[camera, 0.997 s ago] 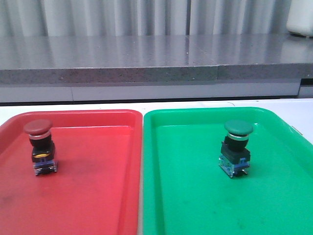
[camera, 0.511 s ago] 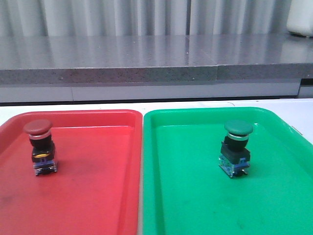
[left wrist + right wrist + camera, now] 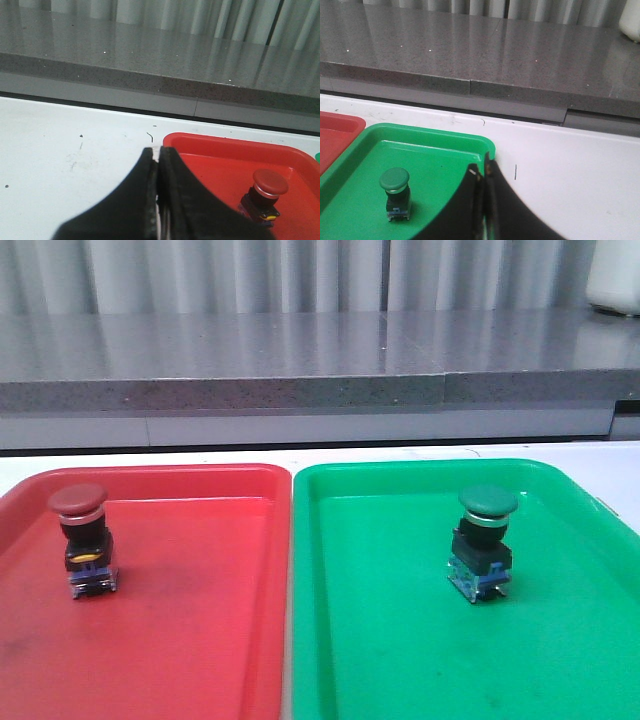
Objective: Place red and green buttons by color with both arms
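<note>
Though small, the red button (image 3: 85, 540) standing in the red tray (image 3: 190, 640) and the green button (image 3: 484, 542) in the green tray (image 3: 400, 660) look rigid, top-heavy and tippy. I'd pinch the squarish body under the smooth cap. Both the left gripper (image 3: 158, 187) and right gripper (image 3: 483, 200) are pressed together, empty, clear of the trays.

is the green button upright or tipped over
Upright: the green button stands on its base in the green tray, cap on top.

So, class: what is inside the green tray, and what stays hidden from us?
Inside the green tray stands one green button, upright, cap on top. Nothing else shows there. The patch of tray floor under the button is covered by its base.
</note>
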You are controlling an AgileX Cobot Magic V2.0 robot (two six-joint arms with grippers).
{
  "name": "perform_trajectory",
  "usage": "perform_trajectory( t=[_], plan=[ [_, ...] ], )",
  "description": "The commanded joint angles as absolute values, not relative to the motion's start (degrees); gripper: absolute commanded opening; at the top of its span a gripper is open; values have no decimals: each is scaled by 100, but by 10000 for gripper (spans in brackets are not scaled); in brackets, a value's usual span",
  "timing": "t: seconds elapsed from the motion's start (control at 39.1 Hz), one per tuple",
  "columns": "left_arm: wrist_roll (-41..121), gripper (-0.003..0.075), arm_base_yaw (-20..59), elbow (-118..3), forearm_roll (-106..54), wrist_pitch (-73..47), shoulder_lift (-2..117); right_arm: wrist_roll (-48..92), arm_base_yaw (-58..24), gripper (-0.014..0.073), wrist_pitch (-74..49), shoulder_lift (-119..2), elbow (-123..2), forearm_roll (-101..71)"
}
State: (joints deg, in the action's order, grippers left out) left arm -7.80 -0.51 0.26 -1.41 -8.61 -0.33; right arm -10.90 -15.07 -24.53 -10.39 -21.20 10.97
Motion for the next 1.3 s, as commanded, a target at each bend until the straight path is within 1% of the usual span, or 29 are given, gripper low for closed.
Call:
perform_trajectory(
  t=[0.0,0.2,0.38,0.51,0.59,0.64,0.77,1.28],
  plan=[
    [-845,-20,-62,164,-142,-371,-113,-1082,-1479,-121,-2013,-1090,-2253,1197],
    [-845,-20,-62,164,-142,-371,-113,-873,-1401,-121,-1760,-1070,-1943,984],
    [-845,-20,-62,164,-142,-371,-113,133,-824,-121,-987,-632,-1049,130],
    [-845,-20,-62,164,-142,-371,-113,198,-355,-121,-691,-105,-391,-94],
    [-845,-20,-62,164,-142,-371,-113,198,-241,-121,-654,175,-64,-213],
    [-845,-20,-62,164,-142,-371,-113,198,-235,-121,-517,145,107,-227],
    [-845,-20,-62,164,-142,-371,-113,198,-235,-121,-764,155,123,-227],
    [-845,-20,-62,164,-142,-371,-113,198,-235,-121,-750,155,123,-227]
  ],
)
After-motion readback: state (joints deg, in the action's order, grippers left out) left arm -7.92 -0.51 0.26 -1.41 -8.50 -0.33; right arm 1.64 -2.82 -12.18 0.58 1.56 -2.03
